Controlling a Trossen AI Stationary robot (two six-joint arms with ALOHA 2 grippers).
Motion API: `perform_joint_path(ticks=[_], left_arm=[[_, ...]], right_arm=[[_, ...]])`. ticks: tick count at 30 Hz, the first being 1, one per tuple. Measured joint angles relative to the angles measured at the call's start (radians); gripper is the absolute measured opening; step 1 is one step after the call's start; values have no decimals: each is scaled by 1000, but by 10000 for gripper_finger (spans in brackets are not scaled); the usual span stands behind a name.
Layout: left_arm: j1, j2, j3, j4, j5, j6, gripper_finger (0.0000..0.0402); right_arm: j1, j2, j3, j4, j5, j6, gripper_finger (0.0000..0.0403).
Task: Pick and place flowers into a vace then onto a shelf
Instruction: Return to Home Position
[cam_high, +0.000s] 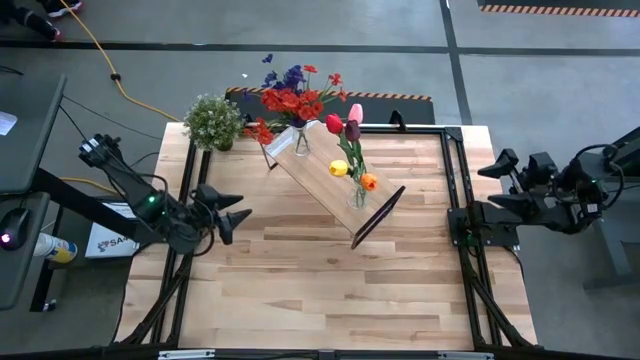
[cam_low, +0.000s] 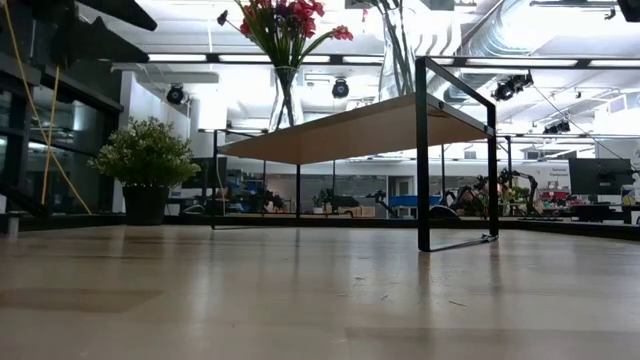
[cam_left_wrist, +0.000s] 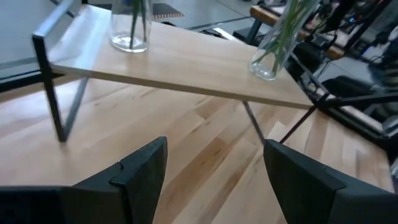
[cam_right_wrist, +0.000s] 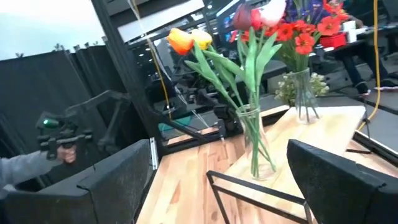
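On the shelf (cam_high: 320, 170), mid-desk (cam_high: 300, 290): flowers (cam_high: 295, 100) in vases (cam_left_wrist: 129, 28). Left fingers (cam_left_wrist: 143, 171) and right fingers (cam_right_wrist: 329, 174) released, well apart on either side.

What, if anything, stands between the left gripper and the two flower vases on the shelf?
Nothing visible. The left gripper, open, hovers over the table's left side. Only bare tabletop lies between it and the shelf, where the red-spray vase and the tulip vase both stand. The right gripper sits at the table's right edge.

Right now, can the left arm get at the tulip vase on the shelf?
Probably yes. The left pincer is open and faces the shelf; only bare tabletop lies between it and the tulip vase.
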Motion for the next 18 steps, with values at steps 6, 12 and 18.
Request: perform_joint_path(ticks=[6, 12, 18], left_arm=[[0, 0, -99, 207, -3, 47, 299], [0, -1, -188, 450, 4, 154, 300], [1, 1, -227, 607, 48, 268, 298]], right_arm=[[0, 0, 0, 34, 4, 3, 367], [0, -1, -15, 69, -6, 27, 365], [0, -3, -137, 227, -87, 21, 365]])
